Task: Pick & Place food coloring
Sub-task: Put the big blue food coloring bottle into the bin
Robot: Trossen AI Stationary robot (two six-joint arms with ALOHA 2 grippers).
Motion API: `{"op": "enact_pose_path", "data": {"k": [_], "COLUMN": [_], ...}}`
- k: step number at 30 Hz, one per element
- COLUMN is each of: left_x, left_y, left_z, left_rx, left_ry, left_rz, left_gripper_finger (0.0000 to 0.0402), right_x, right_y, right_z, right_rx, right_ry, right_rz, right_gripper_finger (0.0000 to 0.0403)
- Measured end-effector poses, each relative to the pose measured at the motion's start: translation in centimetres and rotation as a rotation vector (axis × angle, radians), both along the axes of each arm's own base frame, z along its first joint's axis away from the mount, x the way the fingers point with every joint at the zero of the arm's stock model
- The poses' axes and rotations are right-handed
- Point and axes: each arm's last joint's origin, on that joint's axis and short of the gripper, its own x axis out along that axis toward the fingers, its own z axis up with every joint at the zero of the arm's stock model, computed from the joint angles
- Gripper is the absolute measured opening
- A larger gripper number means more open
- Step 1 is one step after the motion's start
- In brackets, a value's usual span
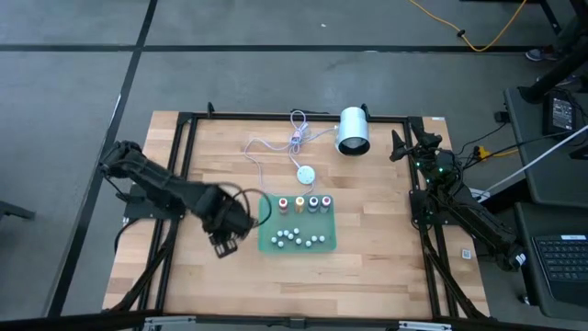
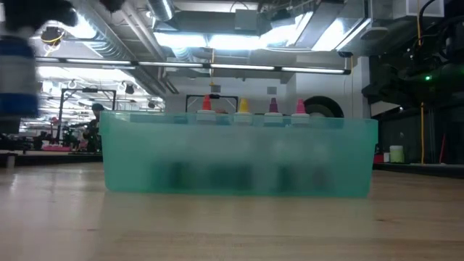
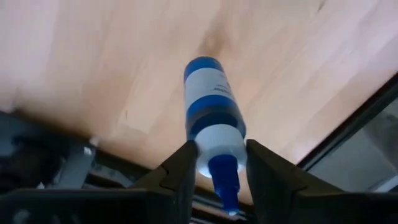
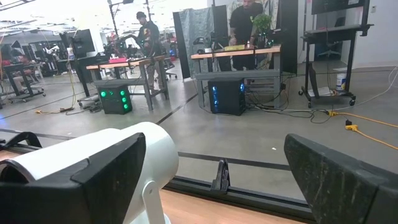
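My left gripper [image 1: 225,241] hangs above the wood just left of the green tray [image 1: 266,241], shut on a blue food coloring bottle [image 3: 210,99]. The same bottle shows as a blue blur [image 2: 17,72] at the upper left of the low view. Several more small bottles [image 1: 305,204] with coloured tops stand upright in a row along the tray's far side. Small white pieces [image 1: 296,237] lie in its near half. My right gripper [image 1: 404,147] waits open at the table's far right, pointing level. My left gripper pinches the bottle's white shoulder [image 3: 219,138], just under the blue cap [image 3: 225,180], between its two fingers [image 3: 181,169]. The fingers come from above, pointing down. The bottle hangs below them, base [image 3: 202,65] toward the table, lifted clear of the wood.
A large white cylinder [image 1: 353,131] lies at the far edge, close to my right gripper, and fills the left of the right wrist view [image 4: 93,162]. A white disc [image 1: 305,173] on a thin cable [image 1: 266,145] lies just beyond the tray. People stand at benches in the room behind.
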Motion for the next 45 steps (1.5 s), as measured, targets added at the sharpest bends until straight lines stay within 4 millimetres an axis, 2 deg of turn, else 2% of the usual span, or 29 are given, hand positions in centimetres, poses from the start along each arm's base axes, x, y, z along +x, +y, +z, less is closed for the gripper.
{"op": "enact_pose_path", "data": {"k": [9, 14, 19, 22, 31, 45], "left_x": [3.2, 5.6, 8.3, 9.6, 12.6, 14.5], "left_y": [4.6, 6.4, 7.5, 8.1, 9.2, 9.9], "left_z": [3.1, 3.9, 3.8, 3.3, -0.2, -4.4], "left_rx": [0.02, 0.036, 0.04, 0.05, 0.06, 0.042], "left_ry": [-0.028, -0.044, -0.072, -0.067, -0.054, -0.007], "left_rz": [-0.038, -0.069, -0.105, -0.117, -0.162, -0.21], "left_gripper_finger": [0.0115, 0.0119, 0.0116, 0.0118, 0.0117, 0.012], "right_x": [0.0, 0.0, 0.0, 0.0, 0.0, 0.0], "right_y": [0.0, 0.0, 0.0, 0.0, 0.0, 0.0], "right_z": [0.0, 0.0, 0.0, 0.0, 0.0, 0.0], "right_rx": [0.0, 0.0, 0.0, 0.0, 0.0, 0.0], "right_ry": [0.0, 0.0, 0.0, 0.0, 0.0, 0.0], "right_rz": [0.0, 0.0, 0.0, 0.0, 0.0, 0.0], "right_gripper_finger": [0.0384, 0.0384, 0.0384, 0.0384, 0.0384, 0.0384]}}
